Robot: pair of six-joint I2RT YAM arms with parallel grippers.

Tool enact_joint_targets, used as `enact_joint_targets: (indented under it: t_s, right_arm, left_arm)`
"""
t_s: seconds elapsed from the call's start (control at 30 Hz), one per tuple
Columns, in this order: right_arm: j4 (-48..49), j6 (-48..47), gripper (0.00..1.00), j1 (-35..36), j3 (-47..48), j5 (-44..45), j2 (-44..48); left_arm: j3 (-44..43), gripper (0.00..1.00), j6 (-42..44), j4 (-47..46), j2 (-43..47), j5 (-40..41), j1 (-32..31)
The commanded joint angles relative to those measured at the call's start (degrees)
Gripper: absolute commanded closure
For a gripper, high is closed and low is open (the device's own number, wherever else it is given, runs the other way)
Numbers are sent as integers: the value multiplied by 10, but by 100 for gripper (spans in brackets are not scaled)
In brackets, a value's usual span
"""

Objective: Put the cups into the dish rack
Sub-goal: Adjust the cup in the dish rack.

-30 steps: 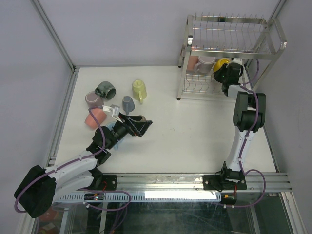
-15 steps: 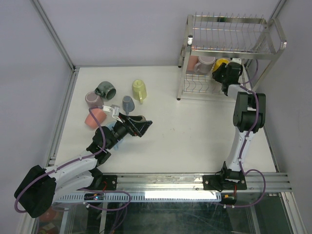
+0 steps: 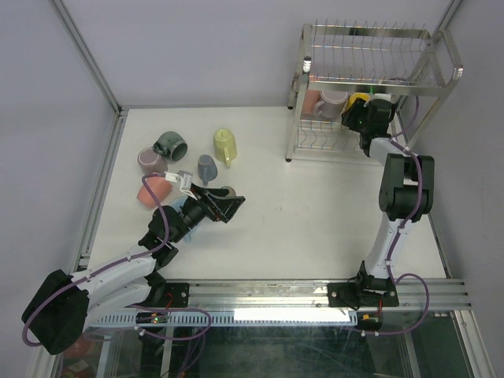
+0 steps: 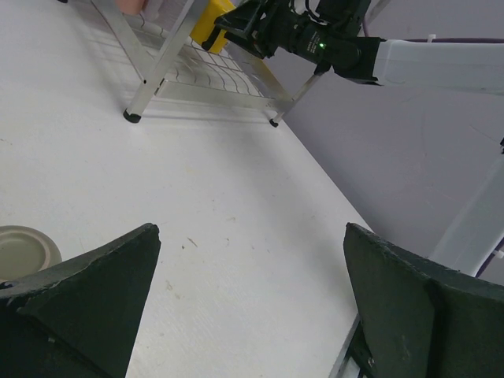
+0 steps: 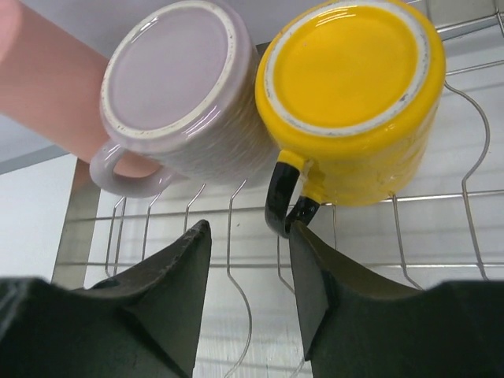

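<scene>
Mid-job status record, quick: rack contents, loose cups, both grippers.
rack lower shelf: salmon pink cup, mauve mug, yellow mug, side by side in the chrome wire dish rack
right gripper: open, yellow mug's handle just beyond its fingertips
left gripper: open, empty, over the white table
loose cups: at least five at table's left, including dark grey-green mug, pale yellow-green mug

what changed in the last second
The right gripper opened and let go of the yellow cup, which stands upside down on the dish rack's lower shelf beside the mauve cup. The left gripper stayed wide open; the loose cups did not move.
</scene>
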State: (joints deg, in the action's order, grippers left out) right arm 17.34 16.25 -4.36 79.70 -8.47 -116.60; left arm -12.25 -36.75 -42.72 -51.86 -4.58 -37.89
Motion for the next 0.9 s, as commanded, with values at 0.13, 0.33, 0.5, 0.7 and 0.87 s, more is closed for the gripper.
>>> enact_joint_targets:
  t_s: [0.13,0.33,0.5,0.7,0.87]
  right_arm:
    - [79,-96,53,-11,-72,-28,102]
    - [129,-174,62,-20,-123,16,115]
    - [162,-221,80,-30,-124,62,93]
    - [171,-275,100,-34,-85,92,37]
    - [183,-323,100,-31,-43,120,-13]
  left_arm:
    - [6,1,0,-18,17,4,-1]
    - [8,1,2,-14,23,5,-1]
    - [10,1,4,-12,24,9,-1]
    - [8,1,4,-21,13,8,0]
    - [7,1,5,-18,13,11,-1]
